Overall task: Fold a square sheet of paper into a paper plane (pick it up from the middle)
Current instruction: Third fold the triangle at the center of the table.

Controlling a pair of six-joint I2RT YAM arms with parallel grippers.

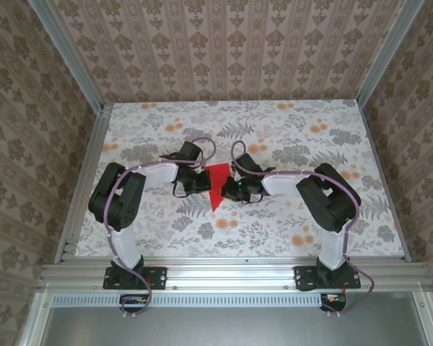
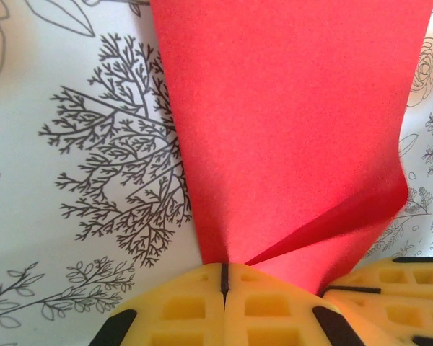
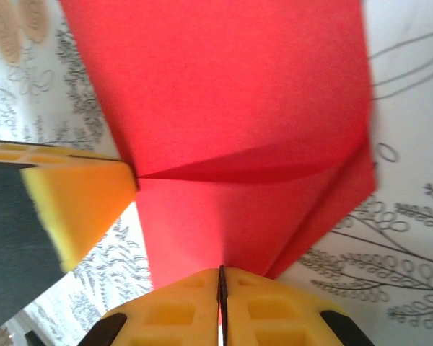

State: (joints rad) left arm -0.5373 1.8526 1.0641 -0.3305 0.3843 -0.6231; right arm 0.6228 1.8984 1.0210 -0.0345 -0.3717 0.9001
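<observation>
At centre, left tool (image 2: 224, 282) pinches the paper plane and right tool (image 3: 220, 287) presses on it.

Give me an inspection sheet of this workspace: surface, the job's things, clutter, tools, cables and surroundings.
Surface: flower-patterned table, flat.
Job's things: red paper at the table's middle, partly folded, tapering to a point toward the arm bases.
Clutter: nothing seen.
Tools: left tool shut on one side of the paper; right tool slightly open on the other side, close by.
Cables: purple cables run along both arms and loop by the wrists.
Surroundings: patterned walls on three sides, metal frame along the near edge.
</observation>
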